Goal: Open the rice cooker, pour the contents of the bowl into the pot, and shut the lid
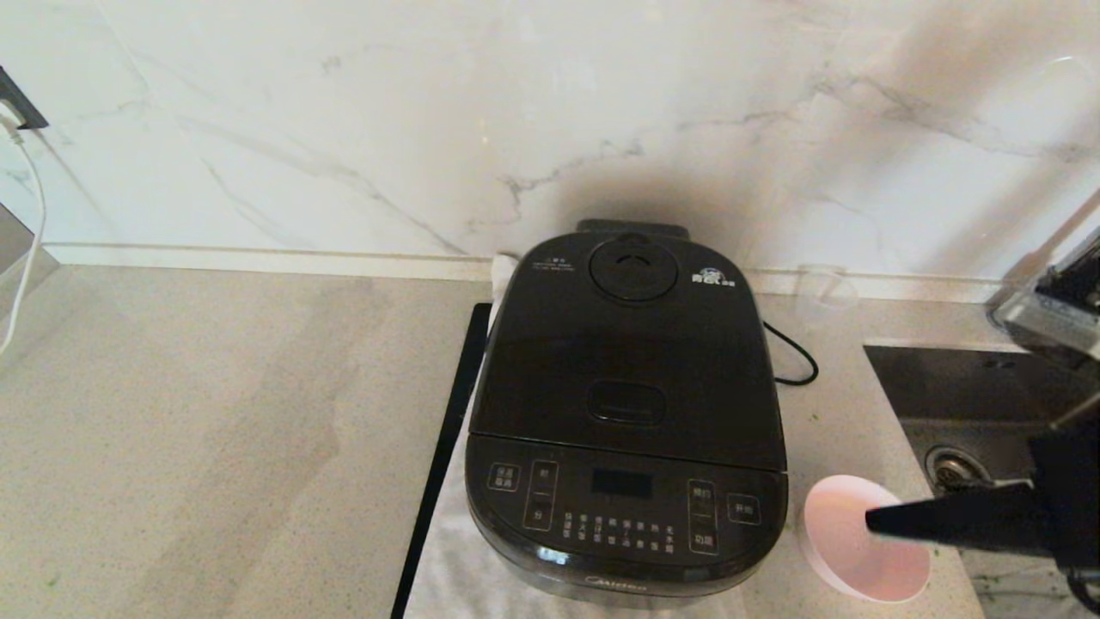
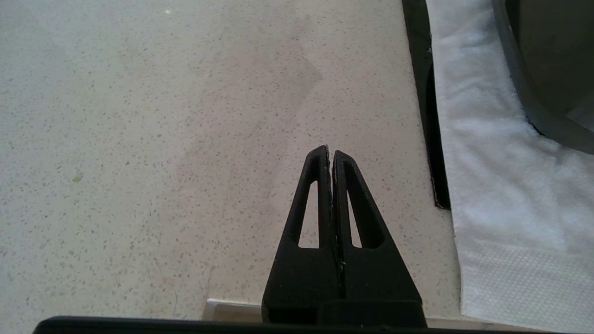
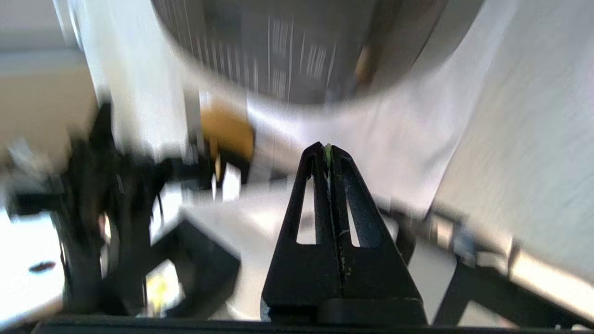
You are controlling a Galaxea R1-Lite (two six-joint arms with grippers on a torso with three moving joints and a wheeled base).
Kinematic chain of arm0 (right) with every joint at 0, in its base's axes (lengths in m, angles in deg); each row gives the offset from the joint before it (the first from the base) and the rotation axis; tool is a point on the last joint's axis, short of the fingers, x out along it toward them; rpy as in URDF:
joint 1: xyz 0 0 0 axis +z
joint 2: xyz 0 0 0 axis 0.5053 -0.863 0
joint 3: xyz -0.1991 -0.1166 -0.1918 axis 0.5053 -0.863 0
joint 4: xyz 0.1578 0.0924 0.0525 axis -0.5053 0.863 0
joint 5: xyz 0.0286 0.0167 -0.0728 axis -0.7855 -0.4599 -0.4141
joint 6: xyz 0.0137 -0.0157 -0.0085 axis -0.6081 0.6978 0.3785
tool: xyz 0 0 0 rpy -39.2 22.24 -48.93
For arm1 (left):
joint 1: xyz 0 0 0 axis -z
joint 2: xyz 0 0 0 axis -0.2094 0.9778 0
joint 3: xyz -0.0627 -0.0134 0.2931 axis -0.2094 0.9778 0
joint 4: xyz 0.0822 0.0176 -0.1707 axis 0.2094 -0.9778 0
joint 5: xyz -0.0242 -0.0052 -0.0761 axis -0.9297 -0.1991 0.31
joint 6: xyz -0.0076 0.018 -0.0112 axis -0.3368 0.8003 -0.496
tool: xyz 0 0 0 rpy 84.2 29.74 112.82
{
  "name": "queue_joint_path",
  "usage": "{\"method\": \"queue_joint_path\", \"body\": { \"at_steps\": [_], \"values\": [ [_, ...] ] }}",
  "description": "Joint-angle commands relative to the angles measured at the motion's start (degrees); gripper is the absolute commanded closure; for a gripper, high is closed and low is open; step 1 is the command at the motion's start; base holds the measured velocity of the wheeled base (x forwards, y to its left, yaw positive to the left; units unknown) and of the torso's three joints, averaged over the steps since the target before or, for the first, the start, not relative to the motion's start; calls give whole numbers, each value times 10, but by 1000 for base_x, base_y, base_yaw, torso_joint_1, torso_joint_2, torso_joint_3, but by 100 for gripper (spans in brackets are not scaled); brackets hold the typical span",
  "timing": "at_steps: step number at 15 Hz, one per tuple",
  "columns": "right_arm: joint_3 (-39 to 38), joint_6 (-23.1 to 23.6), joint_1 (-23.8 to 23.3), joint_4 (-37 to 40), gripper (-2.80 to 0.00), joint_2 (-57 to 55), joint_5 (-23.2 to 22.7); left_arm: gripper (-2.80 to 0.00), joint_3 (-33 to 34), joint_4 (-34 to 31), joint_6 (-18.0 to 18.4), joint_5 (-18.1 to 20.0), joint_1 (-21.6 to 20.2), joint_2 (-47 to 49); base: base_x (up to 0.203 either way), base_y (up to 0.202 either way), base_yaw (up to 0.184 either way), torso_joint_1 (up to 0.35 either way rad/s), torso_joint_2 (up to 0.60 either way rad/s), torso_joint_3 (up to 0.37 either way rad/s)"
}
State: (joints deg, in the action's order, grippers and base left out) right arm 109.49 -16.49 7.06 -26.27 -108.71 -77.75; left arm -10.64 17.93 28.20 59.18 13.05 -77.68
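The right end effector (image 1: 872,521), fingers pressed together and holding nothing, hangs over the pale pink bowl (image 1: 851,550), which sits on the worktop (image 1: 215,430) just right of the rice cooker (image 1: 627,413). The cooker's lid (image 1: 627,352) is down; "Midea" reads on its front edge. The left end effector (image 2: 330,153), likewise closed and empty, hovers over bare worktop left of the cooker.

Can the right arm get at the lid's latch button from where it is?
Probably yes. The right gripper hangs over the bowl, jaws shut, beside the rice cooker. The latch button on the closed lid is uncovered.
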Motion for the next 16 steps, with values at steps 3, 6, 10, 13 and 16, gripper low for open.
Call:
{"method": "queue_joint_path", "body": {
  "at_steps": [3,6,10,13,16],
  "values": [
    [-30,-2,44,-33,0,-47,-9,0,0,0,0,0,0,-1,0,0,0,0,0,0],
    [-25,-1,50,-72,0,-76,-11,0,0,0,0,0,0,-1,0,0,0,0,0,0],
    [-23,-1,50,-102,0,-107,-12,0,0,0,0,0,0,-1,0,0,0,0,0,0],
    [-23,-1,50,-102,0,-111,-18,0,0,0,0,0,0,0,0,0,0,0,0,0],
    [-21,-2,50,-102,0,-119,-18,0,0,0,0,0,0,-1,0,0,0,0,0,0]
  ]
}}
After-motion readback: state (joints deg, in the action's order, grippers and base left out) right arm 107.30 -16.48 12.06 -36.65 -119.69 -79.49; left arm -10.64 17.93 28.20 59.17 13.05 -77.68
